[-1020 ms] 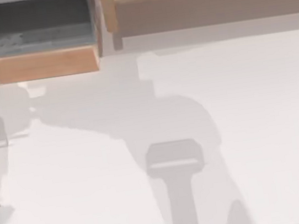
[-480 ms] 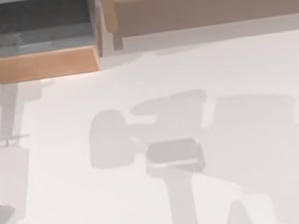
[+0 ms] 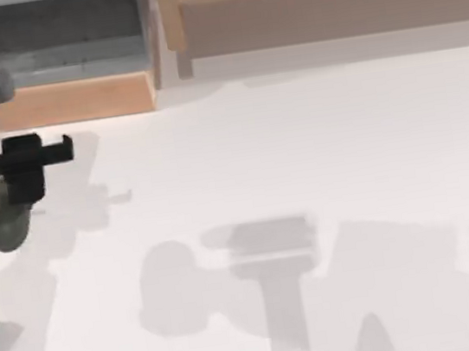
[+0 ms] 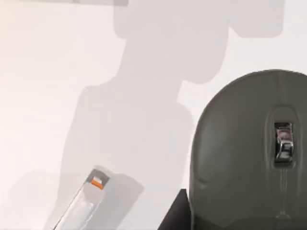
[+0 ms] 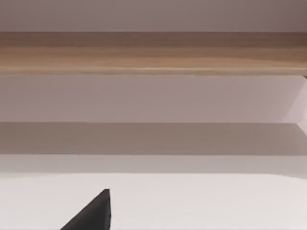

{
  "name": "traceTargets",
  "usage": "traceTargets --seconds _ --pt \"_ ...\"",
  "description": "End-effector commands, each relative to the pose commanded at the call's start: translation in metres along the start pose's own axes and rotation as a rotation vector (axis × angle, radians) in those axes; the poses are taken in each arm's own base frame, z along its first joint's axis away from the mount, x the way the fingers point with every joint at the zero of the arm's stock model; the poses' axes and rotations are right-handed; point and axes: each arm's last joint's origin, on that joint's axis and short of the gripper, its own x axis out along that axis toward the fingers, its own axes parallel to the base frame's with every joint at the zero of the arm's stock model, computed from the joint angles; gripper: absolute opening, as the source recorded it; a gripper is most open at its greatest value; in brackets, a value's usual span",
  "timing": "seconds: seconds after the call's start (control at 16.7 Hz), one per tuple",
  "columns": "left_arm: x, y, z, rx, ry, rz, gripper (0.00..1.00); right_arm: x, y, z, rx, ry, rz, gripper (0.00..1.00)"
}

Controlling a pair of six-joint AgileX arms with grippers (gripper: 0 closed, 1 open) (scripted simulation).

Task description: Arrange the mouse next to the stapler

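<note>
At the bench's (image 3: 301,149) left edge, the left tool (image 3: 10,194) is carrying the mouse (image 3: 5,223), a small, smooth, matte grey-green oval dome with a chrome scroll wheel, and appears closed around it. The hard, light shell looks slippery, so gripping across its flat flanks seems safest. The long pale stapler with an orange tip (image 4: 79,206) is lying on the white surface nearby. The right tool (image 5: 91,213) is parked; its fingers' state cannot be told.
</note>
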Motion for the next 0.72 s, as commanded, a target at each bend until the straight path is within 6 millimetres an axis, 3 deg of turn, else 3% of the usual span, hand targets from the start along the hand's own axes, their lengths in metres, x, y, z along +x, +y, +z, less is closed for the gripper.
traceTargets --seconds 0.36,0.54,0.72 --pt "0.064 -0.010 -0.063 0.042 0.115 0.013 0.00 0.000 0.000 0.000 0.000 0.000 0.000 1.00" --pt "0.080 -0.010 -0.080 0.053 0.134 0.018 0.00 0.000 0.000 0.000 0.000 0.000 0.000 1.00" --pt "0.083 -0.010 -0.082 0.054 0.136 0.019 0.00 0.000 0.000 0.000 0.000 0.000 0.000 1.00"
